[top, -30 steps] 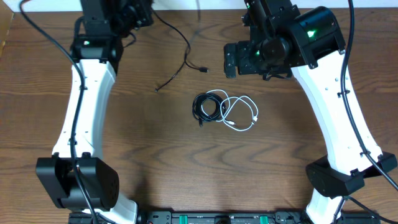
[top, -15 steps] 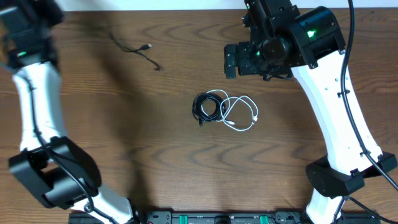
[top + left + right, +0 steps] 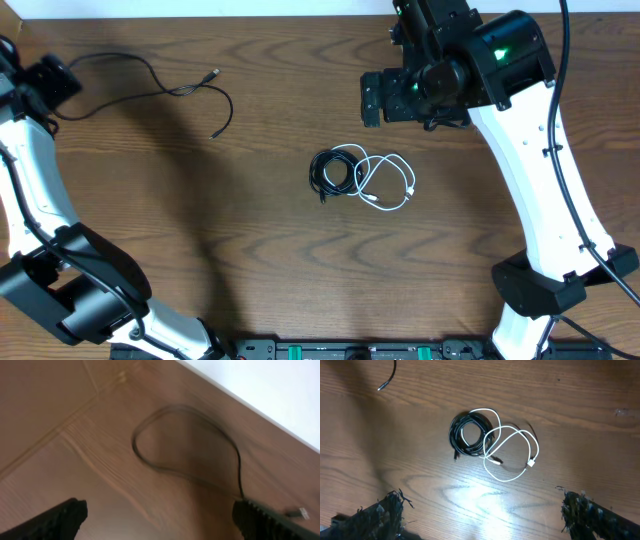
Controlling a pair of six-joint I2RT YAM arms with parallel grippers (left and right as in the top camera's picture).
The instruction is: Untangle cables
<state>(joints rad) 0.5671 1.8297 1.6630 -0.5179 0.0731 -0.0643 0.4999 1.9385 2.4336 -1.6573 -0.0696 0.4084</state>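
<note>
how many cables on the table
3. One black cable lies stretched out at the far left; one black coil sits mid-table; the white cable loops against its right side, overlapping it. None seems hidden.

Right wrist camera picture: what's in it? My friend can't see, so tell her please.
A coiled black cable and a looping white cable lie overlapping on a brown wooden table. The open right tool hangs above them, its two dark fingers at the bottom corners.

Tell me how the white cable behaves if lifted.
The thin, loosely looped white cable probably droops limply and weighs little. It overlaps the black coil, so lifting may drag that along.
</note>
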